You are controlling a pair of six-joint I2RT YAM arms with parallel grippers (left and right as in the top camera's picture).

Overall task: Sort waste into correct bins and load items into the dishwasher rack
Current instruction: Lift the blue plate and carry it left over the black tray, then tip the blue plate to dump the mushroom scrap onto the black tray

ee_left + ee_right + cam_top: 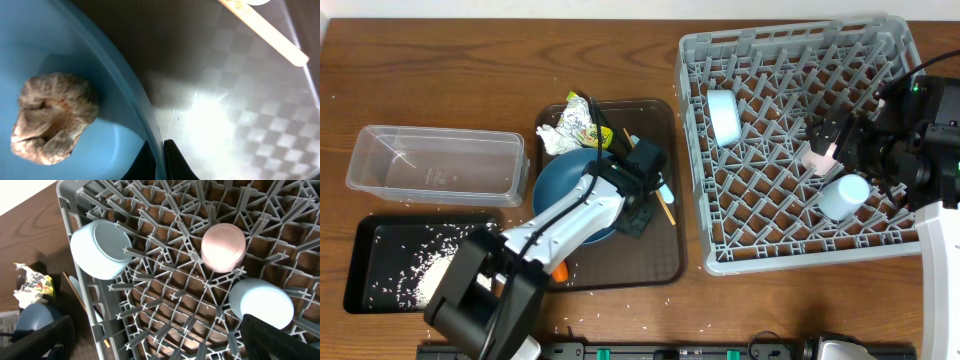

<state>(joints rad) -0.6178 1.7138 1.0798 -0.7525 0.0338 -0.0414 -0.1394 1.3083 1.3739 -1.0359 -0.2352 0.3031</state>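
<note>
My left gripper point(642, 190) point(161, 159) is shut on the right rim of the dark-blue plate point(565, 185) point(75, 55), which lies on the brown serving tray. A brown food lump point(50, 119) sits on the plate. My right gripper point(828, 140) point(162, 347) is open and empty above the grey dishwasher rack point(695, 200) point(80, 302). The rack holds the pale-blue bowl point(724, 115) point(100, 250), the pinkish-white cup point(817, 157) point(223, 246) and the light-blue cup point(844, 196) point(262, 304). The snack wrapper point(583, 123) point(34, 282) and white tissue point(552, 138) lie behind the plate. The carrot point(561, 270) shows by the left arm.
The clear tub point(435, 160) stands at the left. The black tray point(370, 285) in front of it holds rice. The brown serving tray point(665, 255) point(240, 115) carries a pale stick point(665, 207) point(267, 34). Rice grains lie scattered on the table.
</note>
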